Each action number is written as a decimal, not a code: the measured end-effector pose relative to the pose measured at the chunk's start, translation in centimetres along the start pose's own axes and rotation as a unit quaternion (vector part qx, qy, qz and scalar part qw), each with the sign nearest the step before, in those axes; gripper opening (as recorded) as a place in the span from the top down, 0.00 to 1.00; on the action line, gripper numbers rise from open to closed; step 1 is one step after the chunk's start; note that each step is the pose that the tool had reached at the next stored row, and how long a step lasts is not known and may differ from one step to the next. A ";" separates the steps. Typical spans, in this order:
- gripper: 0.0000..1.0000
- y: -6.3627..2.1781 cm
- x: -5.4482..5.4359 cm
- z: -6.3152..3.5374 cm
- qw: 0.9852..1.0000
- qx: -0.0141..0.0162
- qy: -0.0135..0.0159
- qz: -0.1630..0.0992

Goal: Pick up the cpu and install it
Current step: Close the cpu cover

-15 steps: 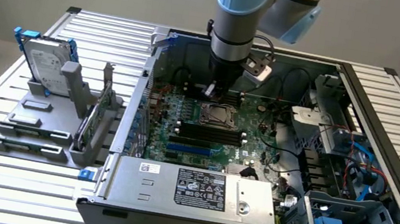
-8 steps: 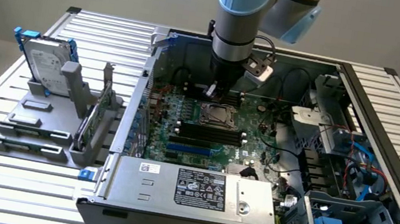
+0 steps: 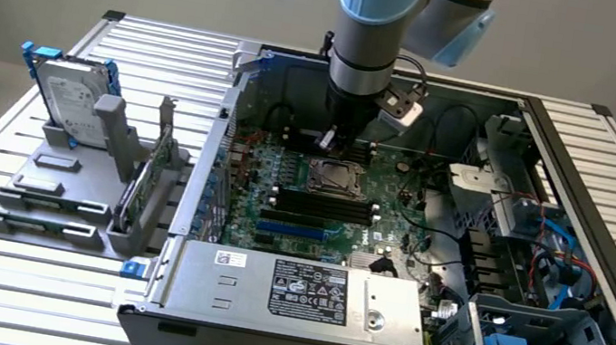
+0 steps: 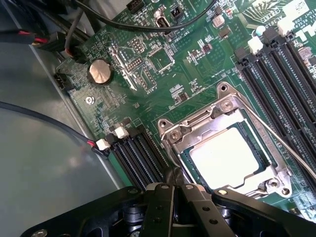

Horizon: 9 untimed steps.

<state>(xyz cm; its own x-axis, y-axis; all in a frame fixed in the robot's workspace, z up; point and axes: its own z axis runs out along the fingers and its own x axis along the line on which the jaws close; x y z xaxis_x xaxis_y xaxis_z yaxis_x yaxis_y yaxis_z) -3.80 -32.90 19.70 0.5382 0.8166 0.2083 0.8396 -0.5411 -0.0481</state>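
Observation:
The cpu (image 4: pixel 228 159) is a flat square chip with a dull silver top. It lies inside the metal-framed motherboard socket (image 4: pixel 195 129), with the frame around its edges. In the exterior view the cpu (image 3: pixel 336 177) sits in the middle of the green motherboard, inside the open computer case. My gripper (image 4: pixel 173 190) is shut, its two black fingers pressed together with nothing between them. It hangs just beside one side of the socket frame. In the exterior view the gripper (image 3: pixel 334 144) is low over the board, right behind the socket.
Black memory slots (image 4: pixel 138 153) flank the socket on both sides. A coin cell battery (image 4: pixel 100 73) and loose cables lie on the board. The case walls (image 3: pixel 211 167) ring the work area. A hard drive with blue brackets (image 3: pixel 73 96) stands on a grey rack at the exterior view's left.

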 end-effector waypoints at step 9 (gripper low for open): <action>0.89 0.29 0.2 0.06 1.000 0.000 0.000 0.002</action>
<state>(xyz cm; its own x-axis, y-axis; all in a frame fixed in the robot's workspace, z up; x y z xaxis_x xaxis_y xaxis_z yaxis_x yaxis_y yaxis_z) -3.45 -32.90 19.66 0.5408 0.8150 0.2083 0.8379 -0.5437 -0.0480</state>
